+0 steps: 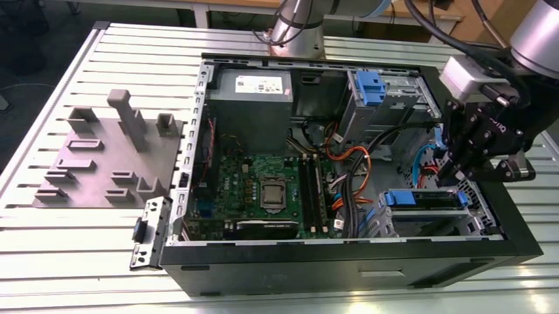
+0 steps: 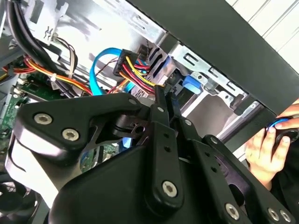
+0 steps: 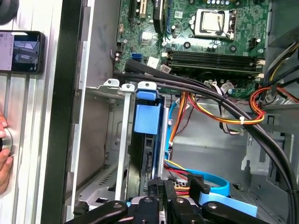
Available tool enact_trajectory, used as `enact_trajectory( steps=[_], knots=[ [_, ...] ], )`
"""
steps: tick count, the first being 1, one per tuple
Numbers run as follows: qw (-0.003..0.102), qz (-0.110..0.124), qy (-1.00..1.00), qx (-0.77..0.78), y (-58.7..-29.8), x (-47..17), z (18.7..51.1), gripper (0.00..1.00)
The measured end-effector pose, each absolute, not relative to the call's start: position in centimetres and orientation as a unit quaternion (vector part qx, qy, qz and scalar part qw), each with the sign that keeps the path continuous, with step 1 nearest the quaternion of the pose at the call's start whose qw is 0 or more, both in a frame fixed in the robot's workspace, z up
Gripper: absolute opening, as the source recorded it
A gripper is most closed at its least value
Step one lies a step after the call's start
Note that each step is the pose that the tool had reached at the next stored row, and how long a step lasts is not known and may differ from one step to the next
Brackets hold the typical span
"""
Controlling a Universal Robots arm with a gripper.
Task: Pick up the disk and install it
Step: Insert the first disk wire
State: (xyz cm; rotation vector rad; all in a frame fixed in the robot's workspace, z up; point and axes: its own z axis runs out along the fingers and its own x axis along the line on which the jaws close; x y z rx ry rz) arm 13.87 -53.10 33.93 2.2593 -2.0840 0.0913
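Observation:
The disk (image 1: 423, 199) sits on edge in the metal drive bay at the case's front corner, on the exterior view's right, with its blue plastic frame (image 3: 147, 116) facing up. My gripper (image 1: 450, 176) hangs just above its right end, beside the bundle of coloured cables. In both wrist views the two black fingers (image 2: 159, 109) lie nearly closed, most likely on something thin between them, their tips (image 3: 159, 184) at the cabled end of the disk. I cannot tell whether the tips touch it.
The open computer case (image 1: 349, 261) holds a green motherboard (image 1: 262, 190), a grey power supply (image 1: 253, 88) and an upper bay with a blue latch (image 1: 371, 88). A grey fixture plate (image 1: 105, 157) lies outside. A person's hand (image 2: 268, 149) and a phone (image 3: 21, 51) lie beside the case.

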Motion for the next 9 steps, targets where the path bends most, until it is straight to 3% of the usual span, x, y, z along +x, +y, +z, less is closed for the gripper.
enact_trajectory(
  steps=[9],
  knots=[
    [0.012, 0.050, -0.678, 0.733, -53.6, 12.5, 33.6, 0.16]
  ],
)
